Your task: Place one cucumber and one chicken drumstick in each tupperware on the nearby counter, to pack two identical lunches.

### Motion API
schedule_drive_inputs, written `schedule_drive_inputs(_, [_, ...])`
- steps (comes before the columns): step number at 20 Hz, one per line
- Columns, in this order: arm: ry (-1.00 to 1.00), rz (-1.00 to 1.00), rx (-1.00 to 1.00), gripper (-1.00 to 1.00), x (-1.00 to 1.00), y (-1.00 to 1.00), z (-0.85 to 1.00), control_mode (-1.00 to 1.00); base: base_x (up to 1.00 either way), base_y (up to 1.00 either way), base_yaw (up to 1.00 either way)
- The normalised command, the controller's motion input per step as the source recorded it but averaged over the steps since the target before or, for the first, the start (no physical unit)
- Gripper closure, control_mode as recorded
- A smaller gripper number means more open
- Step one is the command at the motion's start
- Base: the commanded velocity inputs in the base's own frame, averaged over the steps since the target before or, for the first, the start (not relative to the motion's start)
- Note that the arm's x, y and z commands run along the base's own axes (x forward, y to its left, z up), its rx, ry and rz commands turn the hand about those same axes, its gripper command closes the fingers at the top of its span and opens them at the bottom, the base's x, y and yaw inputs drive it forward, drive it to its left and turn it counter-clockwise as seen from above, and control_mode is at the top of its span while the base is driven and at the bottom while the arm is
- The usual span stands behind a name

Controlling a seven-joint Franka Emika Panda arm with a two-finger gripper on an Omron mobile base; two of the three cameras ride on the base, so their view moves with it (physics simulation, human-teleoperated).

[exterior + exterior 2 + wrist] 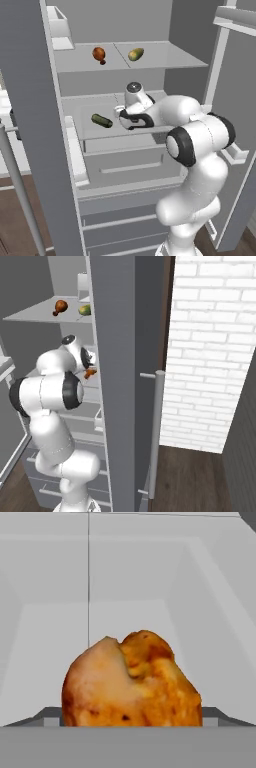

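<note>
Orange chicken drumstick on the middle fridge shelf, close before the gripper (finger spacing cannot be told), dark green cucumber alongside, reddish-brown drumstick and paler cucumber on the upper shelf.

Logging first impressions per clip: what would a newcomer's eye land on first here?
The white arm reaching deep into the open fridge, its gripper at the middle shelf. In the hand view an orange drumstick looms right before the fingers. On the top shelf lie a reddish-brown drumstick and a yellow-green cucumber; a dark cucumber lies below.
</note>
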Motion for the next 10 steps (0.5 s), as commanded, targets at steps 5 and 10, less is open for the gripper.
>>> schedule_drive_inputs(5, [-0.21, 0.01, 0.00, 1.00, -1.00, 0.01, 0.71, -1.00, 0.00, 0.00, 0.00])
schedule_drive_inputs(10, [-0.05, 0.00, 0.00, 1.00, -1.00, 0.01, 0.96, -1.00, 0.00, 0.00, 0.00])
